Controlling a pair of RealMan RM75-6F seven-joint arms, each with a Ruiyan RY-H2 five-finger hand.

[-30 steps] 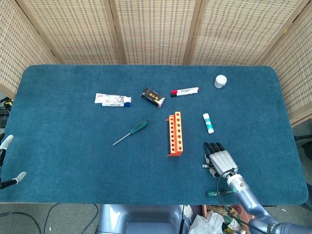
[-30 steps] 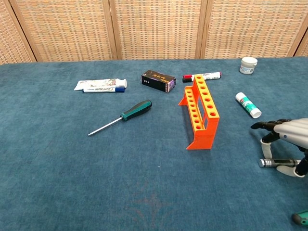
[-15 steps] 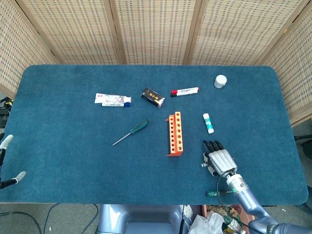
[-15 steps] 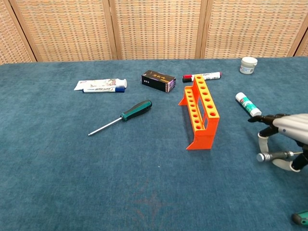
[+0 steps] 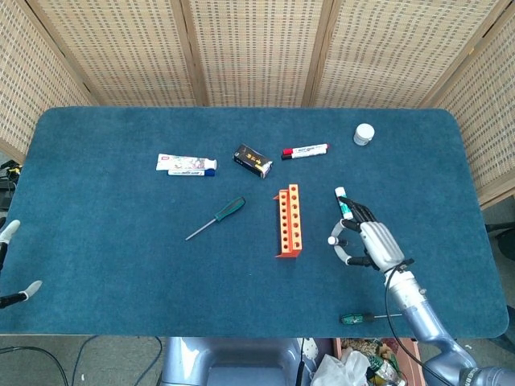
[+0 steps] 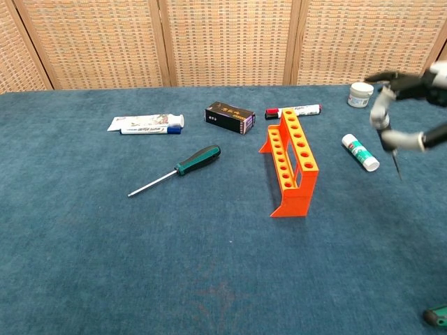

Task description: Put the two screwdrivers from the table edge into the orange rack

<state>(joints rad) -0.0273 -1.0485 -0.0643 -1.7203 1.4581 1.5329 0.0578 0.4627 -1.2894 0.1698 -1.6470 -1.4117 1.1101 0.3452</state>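
My right hand (image 5: 372,244) is raised above the table, right of the orange rack (image 5: 289,219). It holds a small silver-handled screwdriver (image 6: 383,120), whose thin shaft hangs down and slightly right in the chest view, beside the rack (image 6: 292,167). A green-handled screwdriver (image 5: 358,318) lies at the table's front edge, below the hand; only its handle tip (image 6: 436,317) shows in the chest view. Only the fingertips of my left hand (image 5: 12,261) show at the far left edge, spread apart with nothing between them.
A larger green-and-black screwdriver (image 5: 216,218) lies left of the rack. At the back lie a toothpaste tube (image 5: 186,165), a black box (image 5: 253,160), a red-capped marker (image 5: 305,150) and a white jar (image 5: 364,133). A glue stick (image 6: 360,152) lies under the raised hand.
My right hand has lifted from the cloth near the front edge and moved toward the back, carrying the silver screwdriver, which has turned from lying flat to hanging shaft-down. The left hand stays put.
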